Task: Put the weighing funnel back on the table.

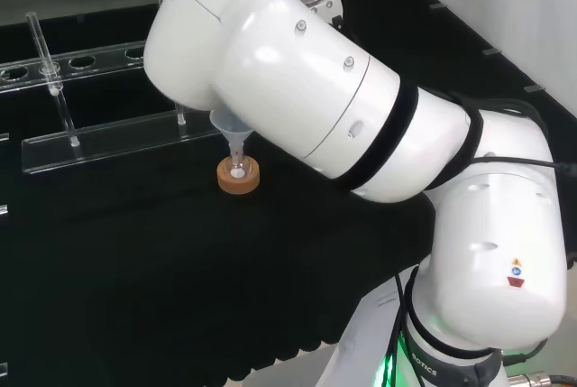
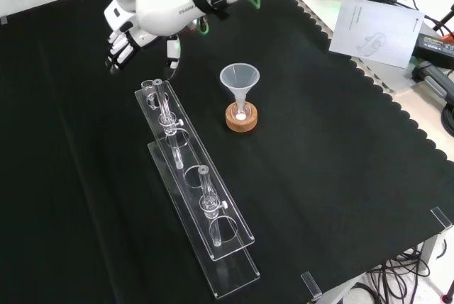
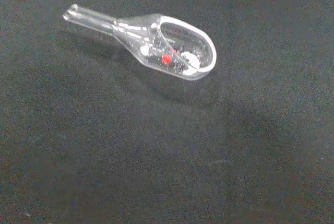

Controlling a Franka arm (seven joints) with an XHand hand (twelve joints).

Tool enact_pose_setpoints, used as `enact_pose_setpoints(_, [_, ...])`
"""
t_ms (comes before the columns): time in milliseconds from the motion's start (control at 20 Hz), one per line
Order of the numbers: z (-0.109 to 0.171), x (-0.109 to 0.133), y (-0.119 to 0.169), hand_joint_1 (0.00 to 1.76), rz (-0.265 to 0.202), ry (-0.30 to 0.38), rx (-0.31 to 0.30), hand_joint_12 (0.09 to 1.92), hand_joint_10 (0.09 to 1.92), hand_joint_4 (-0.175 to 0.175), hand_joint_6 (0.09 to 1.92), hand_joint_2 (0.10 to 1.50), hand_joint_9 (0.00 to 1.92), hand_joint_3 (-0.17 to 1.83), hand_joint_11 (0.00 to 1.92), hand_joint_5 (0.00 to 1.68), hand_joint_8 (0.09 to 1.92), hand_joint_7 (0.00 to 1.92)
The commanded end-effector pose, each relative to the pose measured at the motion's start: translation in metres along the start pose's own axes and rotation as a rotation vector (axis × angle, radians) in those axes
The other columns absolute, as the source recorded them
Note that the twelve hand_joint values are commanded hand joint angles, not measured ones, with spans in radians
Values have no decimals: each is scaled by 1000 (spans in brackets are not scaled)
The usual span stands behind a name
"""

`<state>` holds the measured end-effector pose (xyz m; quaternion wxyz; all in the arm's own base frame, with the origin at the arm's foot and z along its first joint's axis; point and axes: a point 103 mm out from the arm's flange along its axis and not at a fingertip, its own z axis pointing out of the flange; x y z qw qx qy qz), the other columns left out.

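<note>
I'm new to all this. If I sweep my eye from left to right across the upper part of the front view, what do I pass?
The hand → the far end of the clear rack → the funnel, its stem in a small flask on a cork ring → a sheet of paper at the cloth's edge.

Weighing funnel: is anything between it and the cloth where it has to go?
Nothing visible. In the wrist view the weighing funnel lies on the black cloth, with bare cloth all round it and nothing under or against it.
</note>
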<state>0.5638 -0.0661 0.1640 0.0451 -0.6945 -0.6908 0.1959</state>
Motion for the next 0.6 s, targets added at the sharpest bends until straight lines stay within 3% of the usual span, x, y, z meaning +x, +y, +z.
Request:
enact_pose_setpoints(50, [-37, 3, -47, 598, 4, 17, -52, 1356, 657, -15, 87, 649, 400, 322, 263, 290, 644, 139])
enact_pose_setpoints(600, [-67, 4, -100, 600, 28, -5, -99, 1347, 633, -14, 87, 673, 435, 303, 287, 327, 627, 171])
